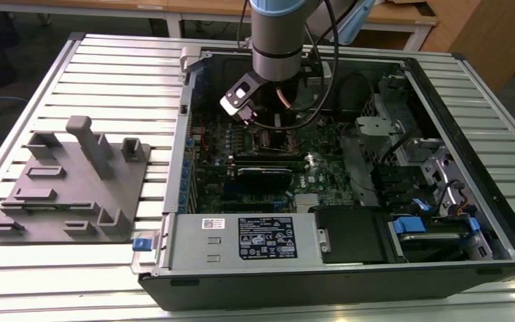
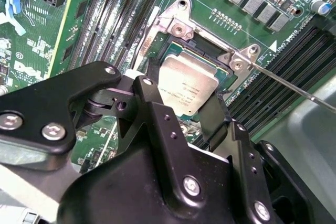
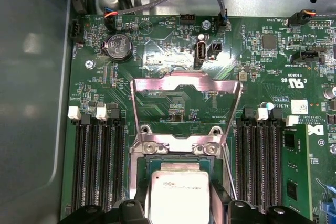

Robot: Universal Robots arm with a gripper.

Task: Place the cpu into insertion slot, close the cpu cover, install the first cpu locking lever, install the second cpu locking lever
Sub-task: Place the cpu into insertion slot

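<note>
My gripper [image 2: 185, 109] reaches down into the open computer case, over the insertion slot [image 3: 173, 154] on the green motherboard [image 3: 131, 103]. The cpu [image 3: 178, 192], a silvery square chip, sits between the black fingers [image 3: 137, 205], which press on its two opposite edges. It hovers at or just above the dark socket frame [image 2: 207, 50]. The cpu cover [image 3: 186, 83], a thin metal frame, stands flipped up behind the socket. A thin locking lever [image 2: 294, 88] sticks out beside the socket, unlatched. In the exterior view the gripper [image 1: 259, 124] hangs over the board's upper part.
Black memory slots [image 3: 97, 166] flank the socket on both sides. The case walls [image 1: 182, 154], cables [image 1: 329, 100] and drive cages [image 1: 418, 194] crowd around. A grey fixture plate [image 1: 70, 181] lies on the slatted table at the exterior view's left.
</note>
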